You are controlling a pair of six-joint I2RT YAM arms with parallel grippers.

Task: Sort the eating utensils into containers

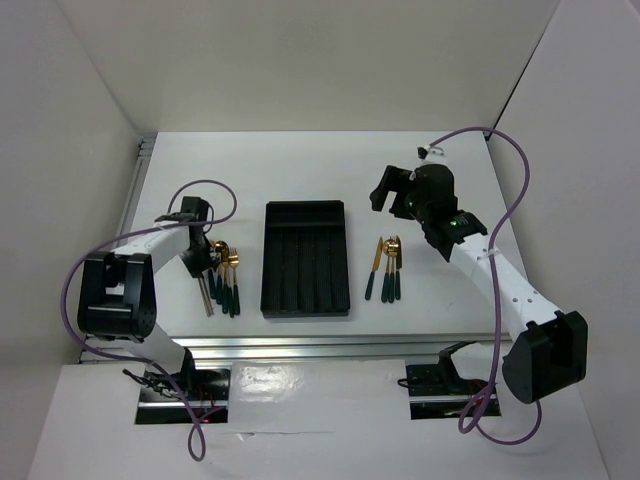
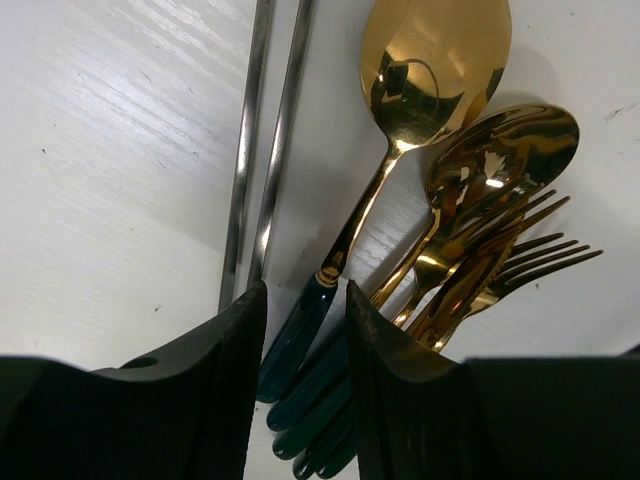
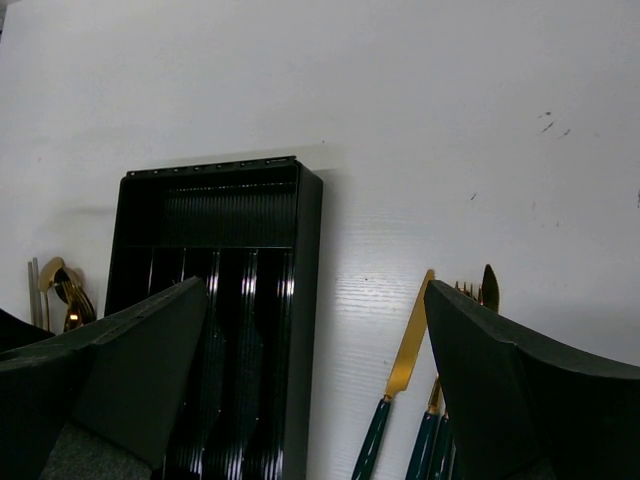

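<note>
The black cutlery tray (image 1: 305, 215) lies in the middle of the table, and its long compartments look empty. A left pile of gold and green spoons and forks (image 1: 227, 278) lies beside pale chopsticks (image 1: 205, 297). My left gripper (image 1: 199, 262) is low over this pile. In the left wrist view it (image 2: 306, 300) is narrowly open, its fingers straddling the green handle of a spoon (image 2: 430, 70), beside the chopsticks (image 2: 265, 150). A right pile with a knife (image 1: 374, 268) lies right of the tray. My right gripper (image 1: 388, 192) hangs wide open and empty above the table, with the tray (image 3: 312, 230) and knife (image 3: 410, 345) below.
White walls close in the table at the back and both sides. A metal rail runs along the left edge (image 1: 137, 180) and the near edge (image 1: 320, 345). Purple cables loop over both arms. More forks (image 2: 530, 260) and a second spoon (image 2: 510, 150) overlap right of my left fingers.
</note>
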